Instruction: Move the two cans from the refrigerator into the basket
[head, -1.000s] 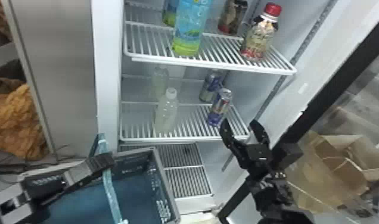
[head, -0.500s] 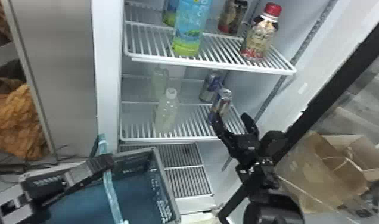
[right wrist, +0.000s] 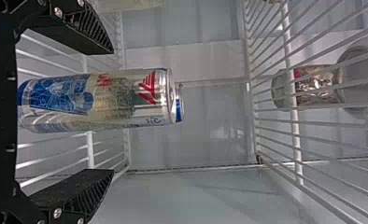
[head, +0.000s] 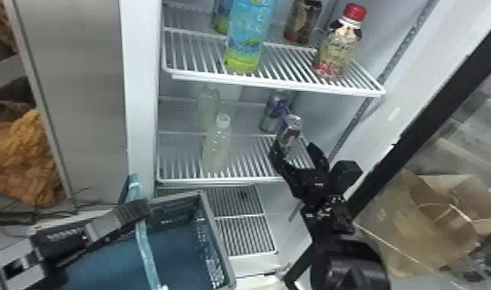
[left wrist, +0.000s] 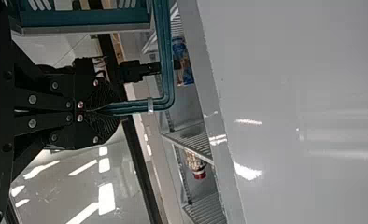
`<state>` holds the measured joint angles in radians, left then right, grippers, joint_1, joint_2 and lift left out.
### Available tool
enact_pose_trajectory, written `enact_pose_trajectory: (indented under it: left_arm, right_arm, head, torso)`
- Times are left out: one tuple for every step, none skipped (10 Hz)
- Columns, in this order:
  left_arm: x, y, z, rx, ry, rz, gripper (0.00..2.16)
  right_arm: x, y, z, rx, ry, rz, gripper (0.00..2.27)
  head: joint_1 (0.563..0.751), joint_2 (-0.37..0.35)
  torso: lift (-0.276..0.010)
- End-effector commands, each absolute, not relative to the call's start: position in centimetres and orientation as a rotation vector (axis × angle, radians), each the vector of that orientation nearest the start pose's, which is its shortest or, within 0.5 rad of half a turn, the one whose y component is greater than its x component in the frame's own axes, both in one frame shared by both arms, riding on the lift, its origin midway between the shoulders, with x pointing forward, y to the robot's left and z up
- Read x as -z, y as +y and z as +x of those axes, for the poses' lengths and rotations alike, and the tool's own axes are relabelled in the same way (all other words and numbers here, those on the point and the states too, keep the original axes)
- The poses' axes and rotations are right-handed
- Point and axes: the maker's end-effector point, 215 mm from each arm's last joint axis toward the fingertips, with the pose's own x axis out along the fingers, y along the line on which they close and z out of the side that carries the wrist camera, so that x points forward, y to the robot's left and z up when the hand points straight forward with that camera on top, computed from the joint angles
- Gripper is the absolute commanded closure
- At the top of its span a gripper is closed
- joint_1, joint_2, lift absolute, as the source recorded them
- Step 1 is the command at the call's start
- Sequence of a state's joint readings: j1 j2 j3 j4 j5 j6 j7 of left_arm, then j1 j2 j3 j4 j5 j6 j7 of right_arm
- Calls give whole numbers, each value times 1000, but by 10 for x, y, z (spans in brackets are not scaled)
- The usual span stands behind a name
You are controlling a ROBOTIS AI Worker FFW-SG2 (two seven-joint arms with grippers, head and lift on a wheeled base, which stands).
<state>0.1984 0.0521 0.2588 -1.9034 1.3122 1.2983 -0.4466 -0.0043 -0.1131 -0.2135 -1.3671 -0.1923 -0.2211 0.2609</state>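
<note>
In the head view my right gripper [head: 298, 153] is at the front of the middle shelf, open, with the front can [head: 289, 132] at its left finger. The right wrist view has that can [right wrist: 98, 100] between the spread fingers of my right gripper [right wrist: 112, 112], with a gap on either side. The second can [head: 275, 110] stands just behind the first. My left gripper [head: 140, 210] is over the basket [head: 217, 247] at lower left, shut on nothing at the basket's teal handle [head: 145, 247]. In the left wrist view the fingers of my left gripper [left wrist: 98, 110] are closed at the handle [left wrist: 135, 107].
Two pale bottles [head: 217, 148] stand left of the cans. Above, the upper shelf [head: 279, 85] carries several bottles, its edge overhanging the cans. The open door's dark frame [head: 422, 115] slants past on the right, with a cardboard box [head: 422, 227] beyond.
My right gripper has moved left and inward from the shelf's right front, so its fingers now stand around the front can. The left arm and the basket have kept still.
</note>
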Motion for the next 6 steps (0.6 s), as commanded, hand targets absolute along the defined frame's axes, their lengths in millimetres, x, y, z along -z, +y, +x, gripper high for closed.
enact_pose_trajectory:
  left_arm:
    - [300,53,368,1027,636,-1251,1210]
    - [301,54,368,1024,637,-1249,1210]
    - [300,53,368,1027,637,-1250,1210]
    - [300,53,368,1027,637,-1250,1210]
    - [301,54,368,1022,638,-1251,1210]
    - [301,53,368,1025,638,-1253,1210]
  right_arm:
    - [366,-353,584,-7,-54,58,133]
    - [367,-348,592,-17,-49,50,133]
    - [369,-346,599,-21,-39,54,133]
    - [373,-343,604,-23,-26,60,131]
    - [380,-342,606,-24,-9,63,133]
    - [383,-341,608,-23,-3,65,160]
  head:
    - [695,-339]
    - [695,-338]
    - [695,-335]
    - [695,-329]
    - [695,-326]
    - [695,-321]
  torso:
    - [-219]
    - [-219]
    - [-219]
    - [-219]
    - [-219]
    - [-219]
